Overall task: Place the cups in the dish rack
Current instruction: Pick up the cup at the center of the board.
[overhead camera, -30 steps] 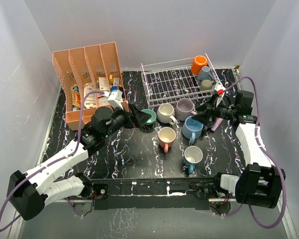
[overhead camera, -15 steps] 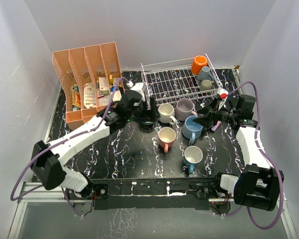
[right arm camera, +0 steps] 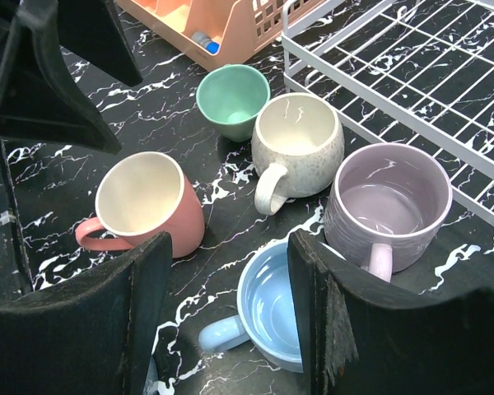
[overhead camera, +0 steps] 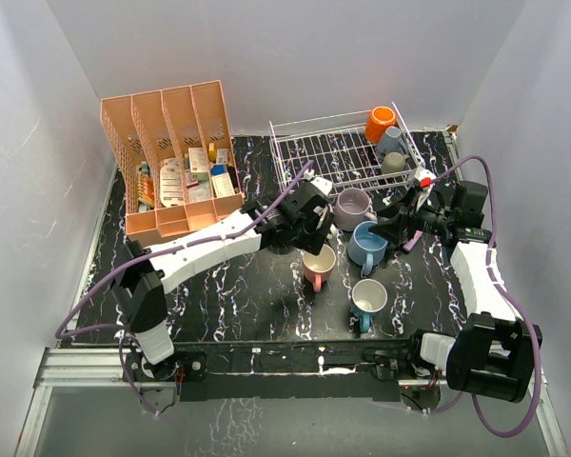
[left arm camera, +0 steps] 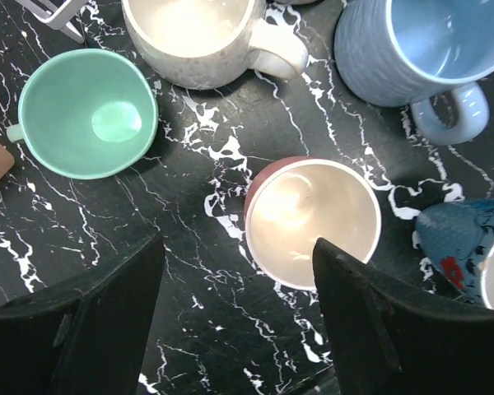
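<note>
The left gripper (left arm camera: 235,251) hangs with its jaws apart just above the pink cup (left arm camera: 313,220), which stands upright on the worktop (left arm camera: 189,197), probably lined up to close on its rim. The right gripper (right arm camera: 230,247), jaws apart and holding nothing, hovers over the light blue cup (right arm camera: 272,313) near the dish rack (overhead camera: 333,157). Only three cups (overhead camera: 391,143) sit in the rack's far right corner, so most of the loading seems not yet done.

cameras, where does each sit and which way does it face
Top external: above and behind, looking down at the table; left arm and right arm show.
Left wrist: looks straight down on the pink mug; left gripper fingers show.
Right wrist: looks down and across toward the rack; right gripper fingers show.
All share the pink mug.
</note>
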Robot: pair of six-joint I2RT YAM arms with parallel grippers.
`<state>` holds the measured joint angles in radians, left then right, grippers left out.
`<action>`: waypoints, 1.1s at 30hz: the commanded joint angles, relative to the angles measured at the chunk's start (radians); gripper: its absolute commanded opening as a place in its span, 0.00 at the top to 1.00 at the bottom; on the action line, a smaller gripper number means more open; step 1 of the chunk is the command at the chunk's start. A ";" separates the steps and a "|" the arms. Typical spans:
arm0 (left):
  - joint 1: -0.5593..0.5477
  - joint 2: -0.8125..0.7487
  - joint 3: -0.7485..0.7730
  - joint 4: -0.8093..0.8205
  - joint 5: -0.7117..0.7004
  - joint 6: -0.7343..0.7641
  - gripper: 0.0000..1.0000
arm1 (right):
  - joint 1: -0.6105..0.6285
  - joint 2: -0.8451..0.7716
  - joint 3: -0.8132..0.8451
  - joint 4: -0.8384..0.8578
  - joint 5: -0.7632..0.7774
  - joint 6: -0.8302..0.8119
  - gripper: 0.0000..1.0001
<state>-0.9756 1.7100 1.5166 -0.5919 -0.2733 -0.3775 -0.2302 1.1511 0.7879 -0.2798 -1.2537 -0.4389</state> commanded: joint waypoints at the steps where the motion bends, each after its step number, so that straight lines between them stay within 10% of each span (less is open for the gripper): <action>1: -0.005 0.032 0.082 -0.100 -0.009 0.086 0.32 | -0.004 0.002 0.029 0.025 0.003 -0.009 0.39; 17: -0.005 0.231 0.194 -0.181 0.048 0.126 0.49 | -0.004 0.013 0.039 0.000 0.014 -0.035 0.39; 28: -0.005 0.287 0.188 -0.166 0.058 0.121 1.00 | -0.005 0.010 0.041 -0.008 0.020 -0.043 0.39; 33: -0.005 0.247 0.156 -0.143 0.053 0.112 1.00 | -0.004 0.012 0.043 -0.016 0.018 -0.050 0.39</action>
<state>-0.9791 2.0056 1.6848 -0.7326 -0.2058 -0.2649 -0.2302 1.1671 0.7891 -0.2935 -1.2293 -0.4706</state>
